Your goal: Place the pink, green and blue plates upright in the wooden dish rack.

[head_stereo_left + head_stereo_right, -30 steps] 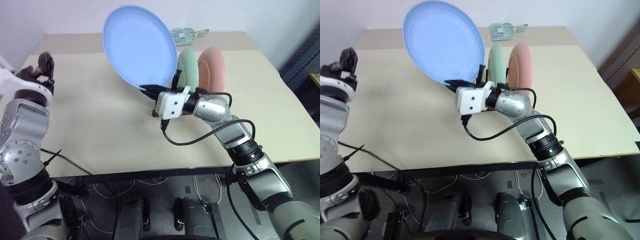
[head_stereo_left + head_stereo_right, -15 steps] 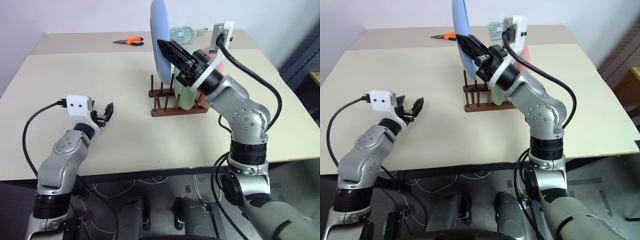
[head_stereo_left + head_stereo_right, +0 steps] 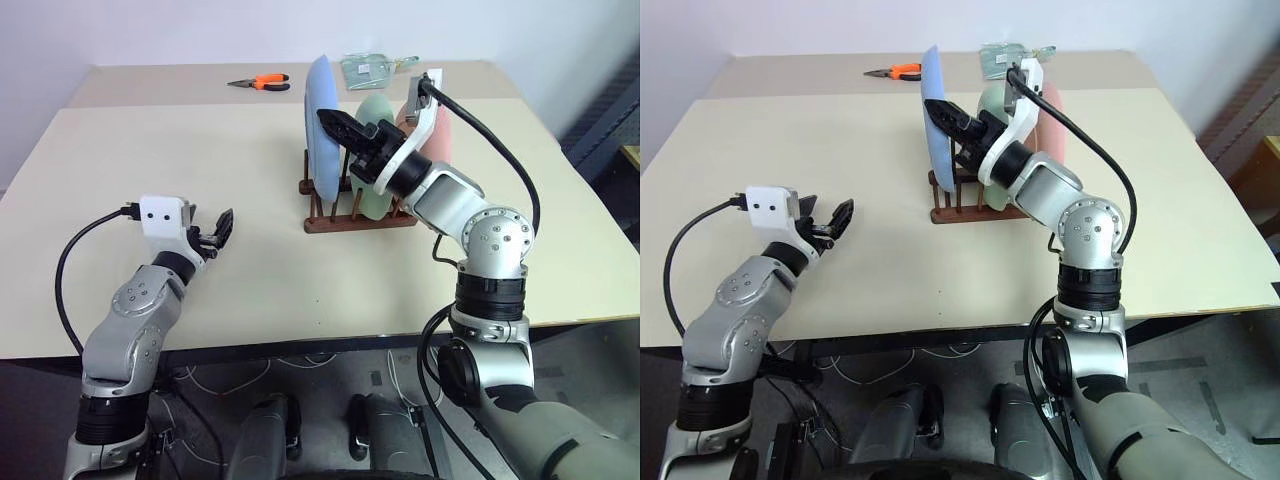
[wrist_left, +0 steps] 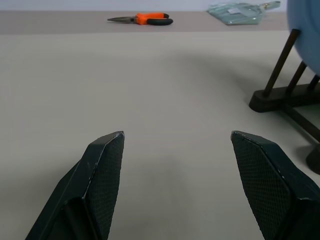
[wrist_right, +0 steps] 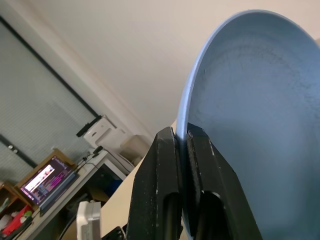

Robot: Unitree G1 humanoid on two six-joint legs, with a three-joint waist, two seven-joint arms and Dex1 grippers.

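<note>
**Blue plate on edge at the rack, right gripper clamped on its rim**

Blue plate point(image 3: 322, 128) stands on edge, nearly vertical, its long axis running up from the wooden dish rack point(image 3: 358, 213), with its broad faces turned to the robot's left and right. Its top leans just a touch toward the robot's left. The lower edge drops in among the pegs at the rack's left end; whether it is fully seated on the rails I cannot tell from here.

Right gripper point(image 3: 334, 122) comes in from the right side of the plate, pointing left and slightly upward, and its two black fingers are pinched together on the plate's near rim. The right wrist view confirms it: one finger point(image 5: 156, 192) on each face, the thin blue rim sandwiched between them, the hollow of the plate opening off to one side.

Right behind the blue one, the green plate point(image 3: 377, 118) is upright in the rack, and beyond that the pink plate point(image 3: 440, 137), also upright, partly hidden by the right arm. All three stand side by side, faces parallel.

Left gripper point(image 3: 217, 230) hangs over bare table point(image 3: 150, 150) well to the left of the rack, pointing roughly level, its fingers spread wide and holding nothing. Its wrist view looks across the tabletop toward the rack's end.

At the far edge lie orange-handled pliers point(image 3: 259, 83) and a clear packet point(image 3: 372, 67), both well apart from the rack.
</note>
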